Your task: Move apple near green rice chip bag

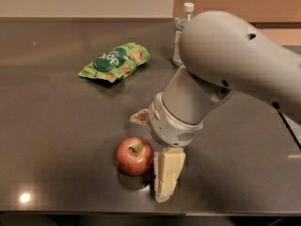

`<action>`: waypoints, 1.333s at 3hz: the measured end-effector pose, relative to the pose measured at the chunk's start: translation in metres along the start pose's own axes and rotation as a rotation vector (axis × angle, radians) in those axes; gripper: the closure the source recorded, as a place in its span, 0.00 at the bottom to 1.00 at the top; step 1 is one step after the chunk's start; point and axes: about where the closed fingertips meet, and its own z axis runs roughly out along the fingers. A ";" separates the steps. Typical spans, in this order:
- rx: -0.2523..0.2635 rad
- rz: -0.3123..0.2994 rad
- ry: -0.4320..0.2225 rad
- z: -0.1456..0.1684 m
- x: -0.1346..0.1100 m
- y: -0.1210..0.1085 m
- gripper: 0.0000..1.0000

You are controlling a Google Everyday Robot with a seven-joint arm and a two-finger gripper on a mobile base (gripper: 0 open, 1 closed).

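The apple (pixel 135 155), red with a yellowish patch at its stem, sits on the dark table near the front edge. My gripper (pixel 150 158) is open and low over the table. Its cream finger (pixel 167 172) stands right beside the apple's right side, and the other finger's tip (pixel 139 117) shows just behind the apple. I cannot tell whether either one touches it. The green rice chip bag (pixel 115 61) lies flat at the back left, well away from the apple. My arm hides the table behind and to the right of the apple.
A clear water bottle with a white cap (pixel 181 31) stands at the back, partly hidden behind my arm. The dark table (pixel 56 140) ends at its front edge just below the apple and the gripper.
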 end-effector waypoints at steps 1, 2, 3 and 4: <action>-0.018 -0.032 -0.027 0.007 -0.011 0.004 0.15; -0.022 -0.052 -0.053 0.009 -0.019 0.004 0.38; -0.007 -0.043 -0.065 0.008 -0.017 -0.001 0.61; 0.034 0.001 -0.072 -0.010 -0.015 -0.020 0.85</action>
